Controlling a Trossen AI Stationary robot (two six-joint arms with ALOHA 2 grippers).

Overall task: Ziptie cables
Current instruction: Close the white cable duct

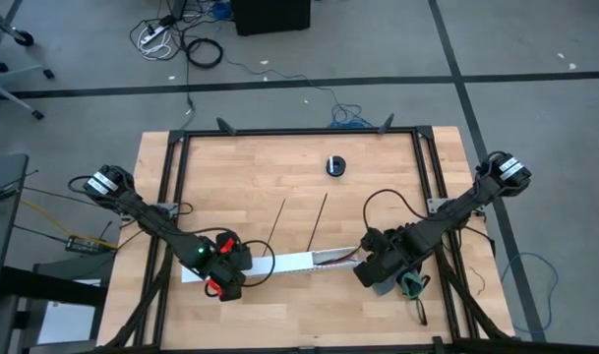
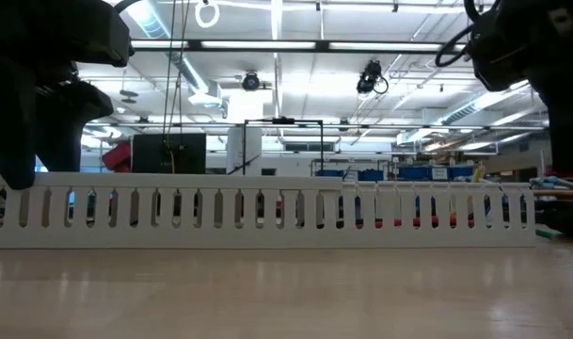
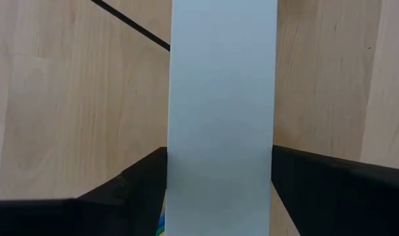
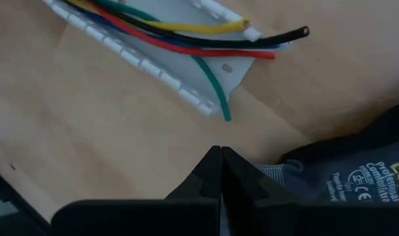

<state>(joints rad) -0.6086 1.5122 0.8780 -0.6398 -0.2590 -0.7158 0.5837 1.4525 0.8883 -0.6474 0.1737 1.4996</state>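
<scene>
The main risk, as I judge it, is sitting at the left gripper point(image 1: 223, 272): its fingers point(image 3: 137, 180) are standing apart on either side of the white slotted channel point(image 1: 297, 262), flanking its flat wall, and whether they are actually pressing on it I cannot tell; if they are only loosely straddling it, any pull on the wires from the other end is likely to be dragging the channel across the table point(image 1: 250, 177) or tipping it over. A second risk is lying with the right gripper point(image 4: 220, 172), which is pinched fully shut on nothing, its tips hovering over bare wood just short of the channel's open end, with a dark glove point(image 4: 356, 177) lying close beside it; advancing closed like this, it could be nudging the wire ends rather than catching them, or snagging the glove. The cables point(image 4: 186, 39) are resting inside the channel and spilling out of its end toward the right arm: yellow, black, red, blue and green strands are fanning apart, the green one curling away over the edge, so the bundle is looking loose and untied. In the high view this end is sitting at about four o'clock from the table's middle. The zipties point(image 1: 317, 222) are lying untouched on the wood, just toward twelve o'clock from the channel, near each other, and a small black round object point(image 1: 336, 165) is sitting farther toward twelve o'clock, well apart.
</scene>
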